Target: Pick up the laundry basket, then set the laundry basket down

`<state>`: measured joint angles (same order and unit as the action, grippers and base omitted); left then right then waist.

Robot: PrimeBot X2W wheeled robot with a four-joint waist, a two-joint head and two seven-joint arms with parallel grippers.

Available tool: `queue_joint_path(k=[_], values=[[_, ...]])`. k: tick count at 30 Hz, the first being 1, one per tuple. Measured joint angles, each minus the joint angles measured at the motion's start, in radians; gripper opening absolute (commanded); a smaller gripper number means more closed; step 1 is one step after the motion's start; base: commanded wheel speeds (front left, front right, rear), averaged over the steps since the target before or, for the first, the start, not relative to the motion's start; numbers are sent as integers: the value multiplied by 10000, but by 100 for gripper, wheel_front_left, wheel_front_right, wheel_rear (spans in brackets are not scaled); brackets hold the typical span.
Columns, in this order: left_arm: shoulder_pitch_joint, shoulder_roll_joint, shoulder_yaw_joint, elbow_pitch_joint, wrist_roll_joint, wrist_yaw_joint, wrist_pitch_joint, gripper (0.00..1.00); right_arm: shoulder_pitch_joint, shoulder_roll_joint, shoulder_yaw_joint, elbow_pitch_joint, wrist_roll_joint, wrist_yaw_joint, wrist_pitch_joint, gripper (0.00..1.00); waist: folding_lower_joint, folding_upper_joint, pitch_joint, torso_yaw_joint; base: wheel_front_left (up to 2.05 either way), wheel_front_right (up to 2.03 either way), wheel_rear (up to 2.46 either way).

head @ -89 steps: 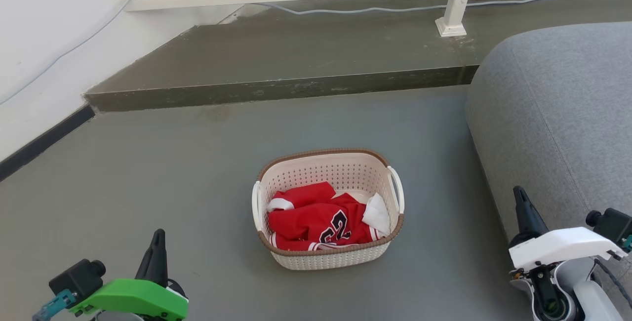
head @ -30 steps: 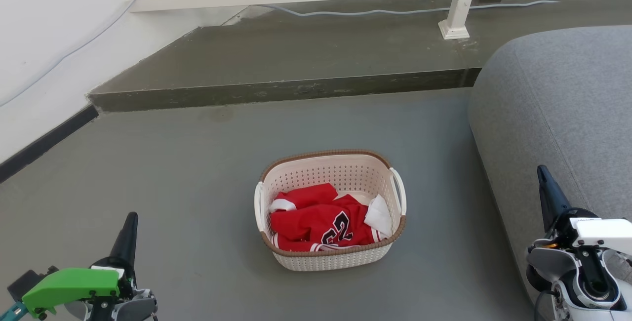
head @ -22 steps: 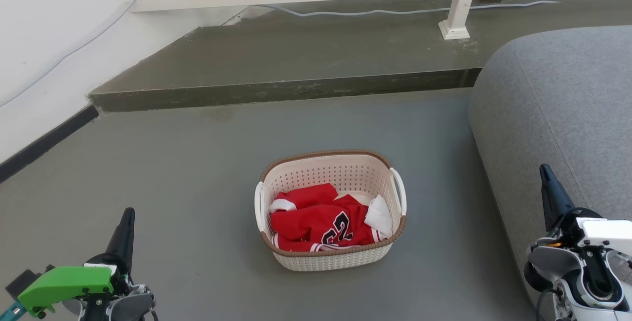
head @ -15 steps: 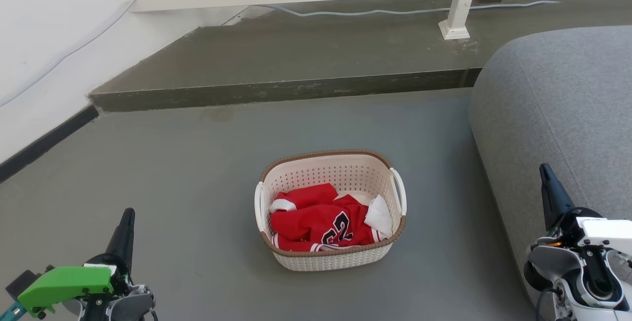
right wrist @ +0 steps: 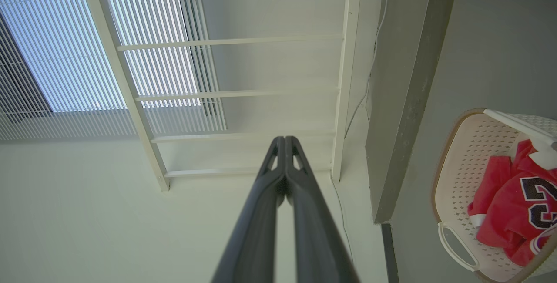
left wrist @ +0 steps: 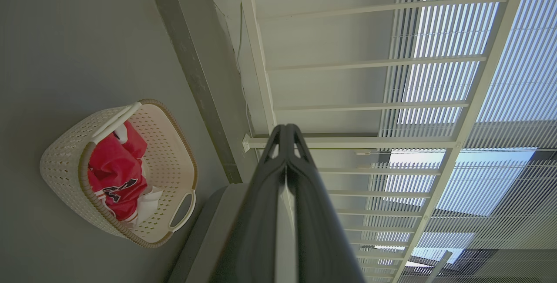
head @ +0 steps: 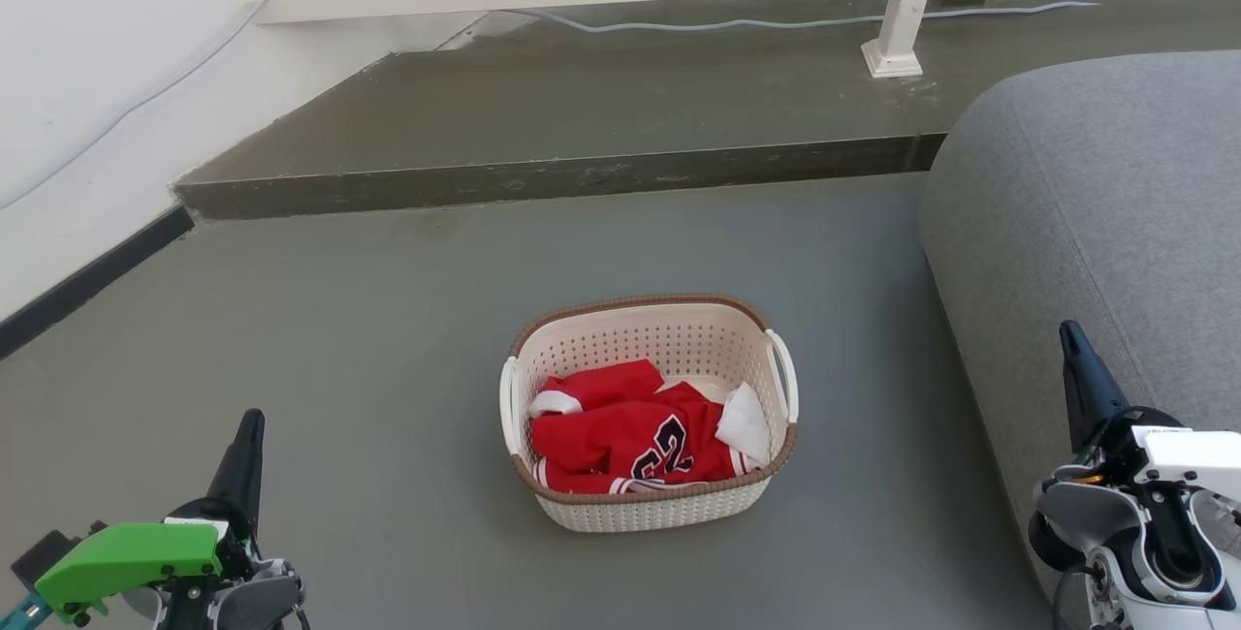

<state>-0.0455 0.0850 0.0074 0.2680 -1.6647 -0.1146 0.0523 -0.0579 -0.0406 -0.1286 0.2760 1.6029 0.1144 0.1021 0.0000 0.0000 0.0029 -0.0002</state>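
Resting on the grey floor [head: 388,320], the small cream-white perforated plastic laundry basket [head: 648,510] with its brown woven-look rim band sits ahead of both sets of jaws and between them. It lies off to the right of the left gripper [head: 247,446], off to the left of the right gripper [head: 1076,368], and well apart from each. A crumpled red jersey [head: 620,431] with dark numerals lies inside it. Both wrist views show each pair of long dark fingers pressed together to the tips, so both jaws are clenched on nothing.

Over the last three seconds each gripper has swung outward from the basket, the right one alongside the rounded grey fabric sofa [head: 1086,204]. Each wrist has also rolled, so its fingers now appear edge-on in the head view. In the last half second nothing has moved. The basket has kept its place; its slight shift in the head view is the camera's.

The pick-up has apparently not begun, and the arms look set in a wide stance flanking the basket. The next move probably calls for both jaws to part and come inward to the white side handles [head: 783,373], one facing each gripper.
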Motion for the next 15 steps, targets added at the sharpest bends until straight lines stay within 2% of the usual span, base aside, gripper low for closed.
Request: queue_joint_path(k=[15], values=[[-11, -8, 19, 52, 0, -10, 10, 0, -1, 0, -4, 0, 0, 0, 0, 0, 0, 0, -1, 0, 0, 0, 0]])
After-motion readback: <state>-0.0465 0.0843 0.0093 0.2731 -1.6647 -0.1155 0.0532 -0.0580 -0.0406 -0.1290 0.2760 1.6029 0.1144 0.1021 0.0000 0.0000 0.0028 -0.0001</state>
